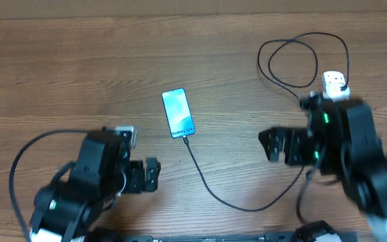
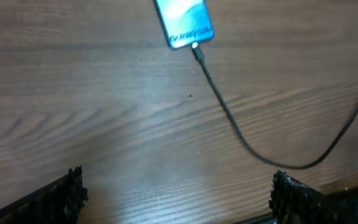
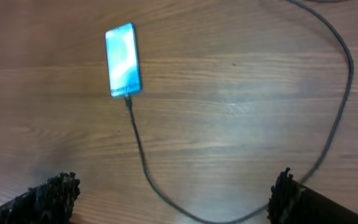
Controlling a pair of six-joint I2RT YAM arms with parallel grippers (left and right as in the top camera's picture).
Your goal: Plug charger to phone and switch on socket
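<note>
The phone (image 1: 178, 113) lies face up at mid table, its screen lit light blue. The charger (image 1: 210, 188) is a thin black cable; its tip sits in the phone's bottom edge (image 2: 197, 51). From there it curves toward the front and right, then loops behind the white socket (image 1: 335, 84), which my right arm partly hides. My left gripper (image 1: 154, 176) is open near the front left, short of the phone (image 2: 183, 22), with nothing between its fingers (image 2: 66, 196). My right gripper (image 1: 271, 145) is open to the right of the phone (image 3: 122, 59), above the cable (image 3: 142, 162), holding nothing.
The cable's spare length makes loops (image 1: 294, 60) on the wood at the back right. The table's back edge (image 1: 193, 10) runs along the top, and a dark rail (image 1: 213, 236) along the front. The right arm's bulk (image 1: 355, 154) stands just in front of the socket.
</note>
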